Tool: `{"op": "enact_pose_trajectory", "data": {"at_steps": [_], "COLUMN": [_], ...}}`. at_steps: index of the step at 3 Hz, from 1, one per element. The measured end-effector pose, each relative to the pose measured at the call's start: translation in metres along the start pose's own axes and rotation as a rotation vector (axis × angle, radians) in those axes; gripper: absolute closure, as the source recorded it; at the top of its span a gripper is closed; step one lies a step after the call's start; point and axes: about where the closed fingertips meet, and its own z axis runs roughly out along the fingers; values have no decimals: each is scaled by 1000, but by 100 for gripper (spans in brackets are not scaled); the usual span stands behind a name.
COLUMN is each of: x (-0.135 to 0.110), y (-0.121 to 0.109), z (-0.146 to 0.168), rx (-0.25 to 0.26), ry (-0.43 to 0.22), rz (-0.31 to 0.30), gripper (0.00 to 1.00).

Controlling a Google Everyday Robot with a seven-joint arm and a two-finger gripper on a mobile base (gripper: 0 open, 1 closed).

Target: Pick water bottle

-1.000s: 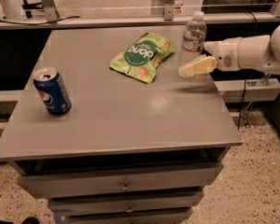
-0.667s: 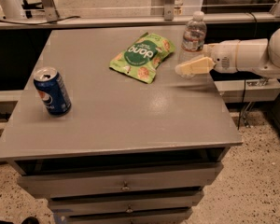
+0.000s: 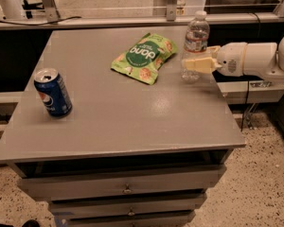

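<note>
The water bottle (image 3: 196, 36) stands upright near the table's far right edge. It is clear ribbed plastic with a white cap and a white-and-red label band. My gripper (image 3: 193, 65) reaches in from the right on a white arm. Its cream tip lies across the lower half of the bottle, at or against it, and hides part of the bottle's body. The bottle's base still rests on the grey table (image 3: 132, 117).
A green snack bag (image 3: 144, 57) lies just left of the bottle. A blue Pepsi can (image 3: 53, 92) stands near the table's left edge. Drawers sit below the front edge. A rail and metal posts run behind the table.
My gripper has moved slightly and partly closed at the bottle's lower half. The bottle, bag and can have not moved.
</note>
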Motion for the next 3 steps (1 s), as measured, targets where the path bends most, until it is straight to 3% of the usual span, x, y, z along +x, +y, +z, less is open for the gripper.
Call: {"op": "enact_pose_trajectory", "data": {"at_steps": [1,2,3], "x": [-15,-46,-48], "y": [9,17,17], "z": [-11,-24,-25], "rx": [-6,-2,-2], "ry": [-37,-68,-70], "rz": [8,0,-1], "gripper": [88,100,100]}}
